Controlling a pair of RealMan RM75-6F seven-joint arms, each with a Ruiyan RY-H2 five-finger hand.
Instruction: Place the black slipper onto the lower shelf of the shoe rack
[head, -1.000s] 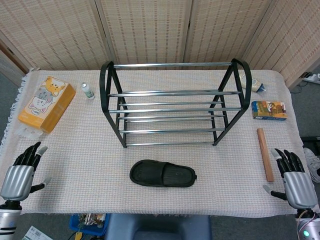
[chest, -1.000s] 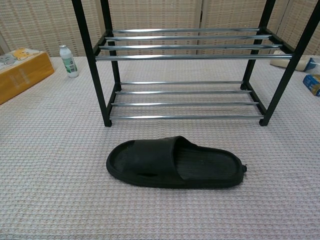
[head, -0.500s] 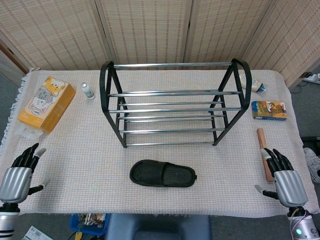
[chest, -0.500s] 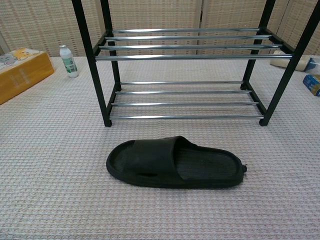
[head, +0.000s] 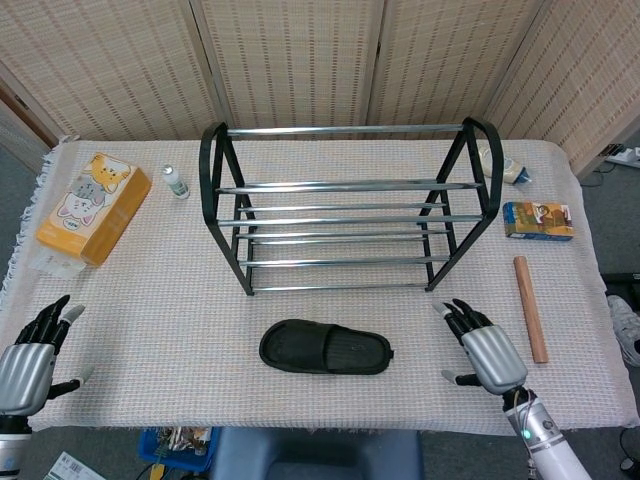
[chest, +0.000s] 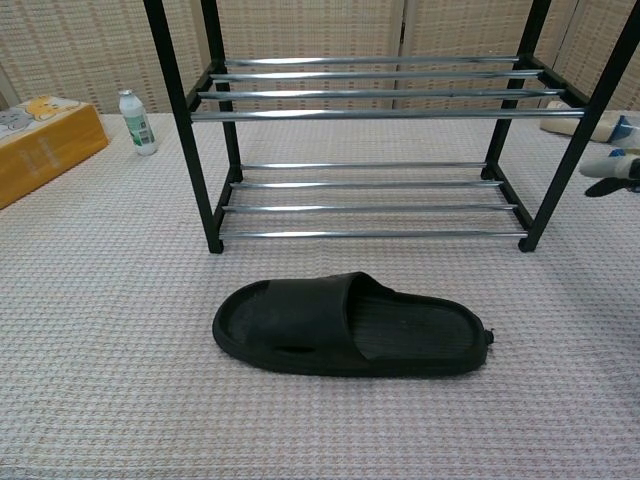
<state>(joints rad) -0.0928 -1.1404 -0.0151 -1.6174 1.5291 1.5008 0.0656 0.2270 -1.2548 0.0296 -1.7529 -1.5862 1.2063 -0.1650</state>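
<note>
Lying flat: black slipper (head: 326, 348) | right robot hand (head: 487, 350) released | left robot hand (head: 27, 350) released | writing unreadable

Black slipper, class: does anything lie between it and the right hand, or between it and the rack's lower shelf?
Nothing visible does. Only bare woven tablecloth separates the black rubber slipper from the right hand, which holds nothing, fingers apart. The lower shelf of the black metal shoe rack holds nothing, and its front is open toward the slipper.
</note>
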